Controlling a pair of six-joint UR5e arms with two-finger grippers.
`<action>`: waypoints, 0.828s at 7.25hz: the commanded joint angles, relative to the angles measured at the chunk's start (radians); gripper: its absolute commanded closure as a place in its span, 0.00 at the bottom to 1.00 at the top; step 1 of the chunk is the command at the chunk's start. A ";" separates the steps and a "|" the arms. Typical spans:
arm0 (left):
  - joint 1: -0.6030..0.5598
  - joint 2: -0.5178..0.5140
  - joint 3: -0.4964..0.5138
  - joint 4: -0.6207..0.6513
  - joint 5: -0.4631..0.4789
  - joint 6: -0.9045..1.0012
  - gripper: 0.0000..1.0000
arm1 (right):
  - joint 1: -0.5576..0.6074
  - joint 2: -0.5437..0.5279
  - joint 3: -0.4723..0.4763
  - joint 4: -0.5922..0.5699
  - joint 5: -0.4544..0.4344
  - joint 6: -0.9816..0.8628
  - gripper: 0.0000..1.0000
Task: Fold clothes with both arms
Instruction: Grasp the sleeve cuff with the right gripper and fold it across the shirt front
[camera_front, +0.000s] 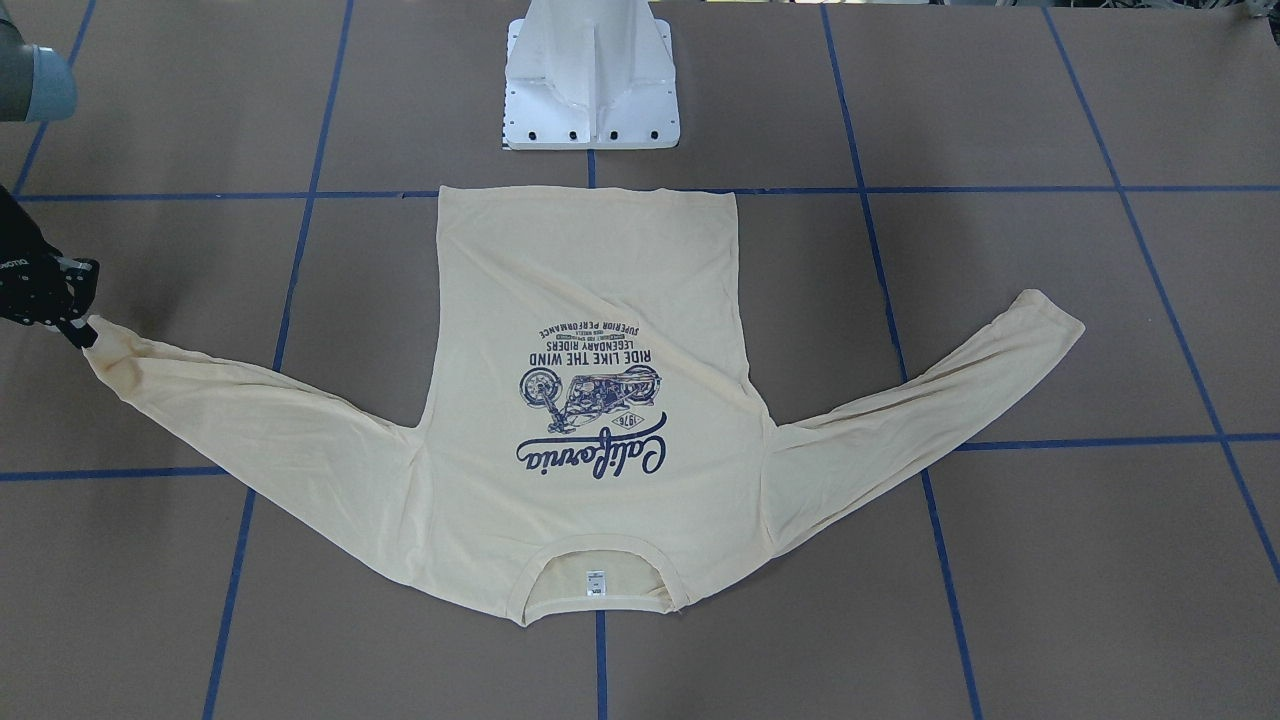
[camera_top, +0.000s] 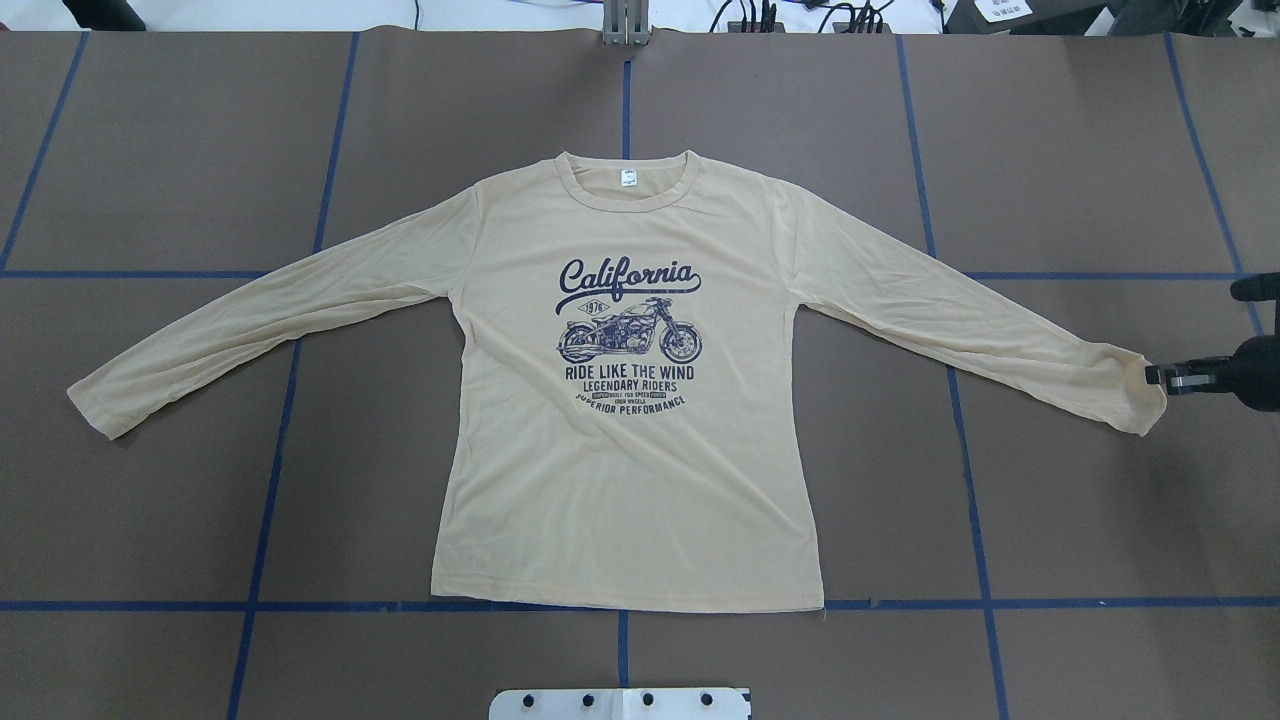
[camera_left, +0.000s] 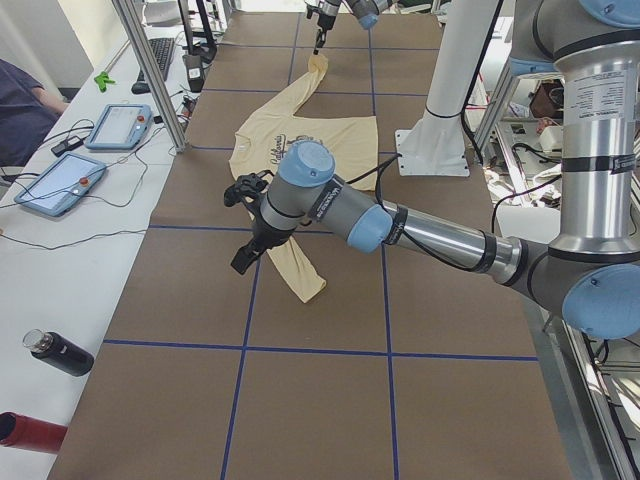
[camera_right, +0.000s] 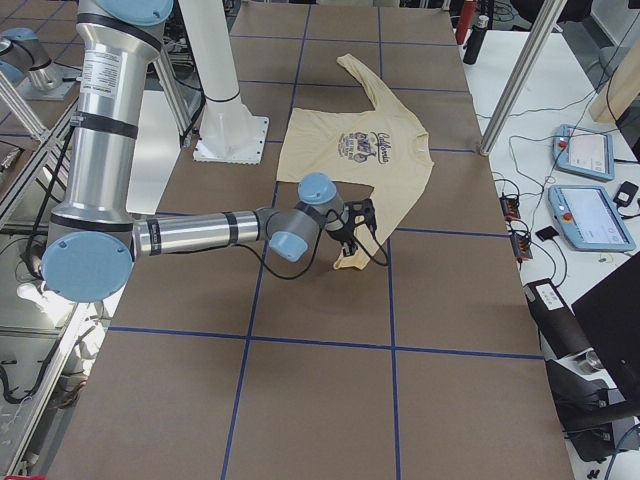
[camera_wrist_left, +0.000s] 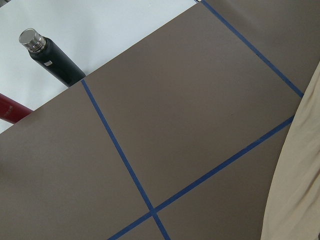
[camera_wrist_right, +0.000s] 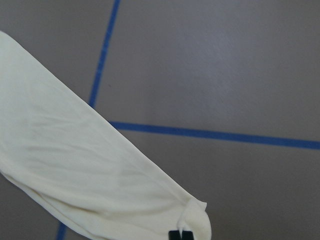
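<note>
The cream-yellow shirt (camera_top: 630, 460) lies flat and print-up on the brown table, collar on the far side from the robot and both sleeves spread out. My right gripper (camera_top: 1160, 377) is shut on the cuff of the right sleeve (camera_top: 1130, 395); it also shows at the front view's left edge as the right gripper (camera_front: 85, 330). In the right wrist view the cuff (camera_wrist_right: 192, 217) bunches at the fingertips. My left gripper (camera_left: 243, 262) hangs over the table beside the left sleeve (camera_left: 300, 275). It shows only in the side view, and it is wide open.
The white pedestal base (camera_front: 590, 80) stands behind the shirt's hem. A black bottle (camera_left: 60, 352) and a red one (camera_left: 25, 430) lie on the white side table, beside two teach pendants (camera_left: 60, 180) and a seated person (camera_left: 20, 110). Blue tape lines cross the table.
</note>
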 joint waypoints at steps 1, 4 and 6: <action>0.000 0.002 0.001 0.000 0.000 -0.001 0.00 | -0.007 0.270 0.095 -0.320 -0.041 0.164 1.00; 0.000 0.000 0.011 0.000 0.000 -0.003 0.00 | -0.190 0.766 0.075 -0.820 -0.276 0.386 1.00; 0.000 0.002 0.012 0.000 0.000 -0.004 0.00 | -0.262 0.902 0.035 -0.839 -0.374 0.481 1.00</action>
